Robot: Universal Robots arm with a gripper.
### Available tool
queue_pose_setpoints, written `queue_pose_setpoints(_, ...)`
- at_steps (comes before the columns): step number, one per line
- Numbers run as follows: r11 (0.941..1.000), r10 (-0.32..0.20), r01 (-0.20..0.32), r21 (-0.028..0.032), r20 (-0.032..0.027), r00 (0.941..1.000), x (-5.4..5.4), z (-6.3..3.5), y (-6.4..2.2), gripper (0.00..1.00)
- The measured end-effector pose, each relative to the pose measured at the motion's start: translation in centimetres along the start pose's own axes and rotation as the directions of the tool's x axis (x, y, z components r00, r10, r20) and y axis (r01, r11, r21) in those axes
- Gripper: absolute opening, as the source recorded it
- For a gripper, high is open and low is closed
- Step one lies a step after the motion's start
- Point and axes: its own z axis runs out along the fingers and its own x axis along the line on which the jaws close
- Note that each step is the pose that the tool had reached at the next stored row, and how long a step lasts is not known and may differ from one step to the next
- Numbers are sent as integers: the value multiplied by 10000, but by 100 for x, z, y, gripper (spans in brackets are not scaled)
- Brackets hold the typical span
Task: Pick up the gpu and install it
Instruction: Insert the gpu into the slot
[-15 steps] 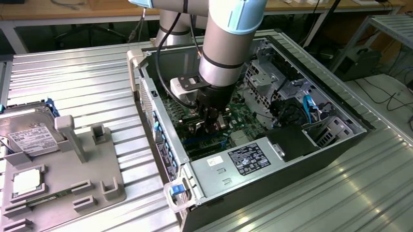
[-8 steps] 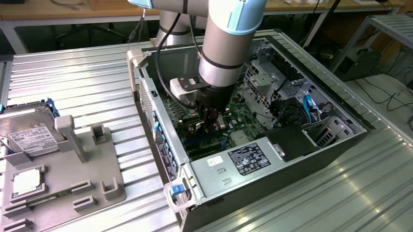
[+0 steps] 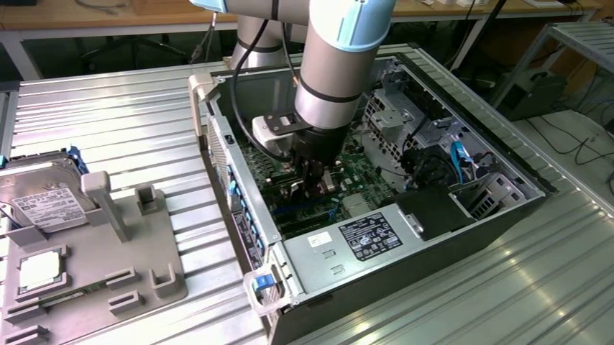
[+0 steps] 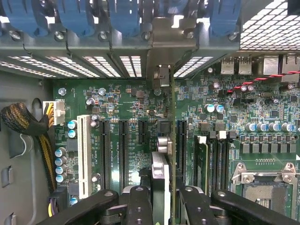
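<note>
The fingers [image 4: 140, 206] pinch the gpu [image 4: 172, 140] edge-on inside the open computer case [image 3: 499, 215], over the motherboard [image 4: 122, 103]; it seems seated in a slot.

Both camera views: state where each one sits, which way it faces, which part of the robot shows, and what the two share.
Exterior view: off the arm, above and outside the open black computer case, looking down into it; the grey and light-blue robot arm reaches in, its gripper low over the board.
Wrist view: on the wrist, looking past the black fingers at the green motherboard; they grip the thin green gpu, seen edge-on.
Shared: gripper and motherboard.
</note>
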Motion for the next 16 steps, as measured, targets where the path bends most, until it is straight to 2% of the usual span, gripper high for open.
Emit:
queue_pose_setpoints(4, 10000, 1, -1, 0, 2, 10000, -1, 1, -3, 28)
queue_pose_setpoints(6, 10000, 1, -1, 0, 1, 10000, 0, 0, -37, 28)
queue_pose_setpoints(16, 10000, 1, -1, 1, 3, 10000, -11, 5, -32, 28)
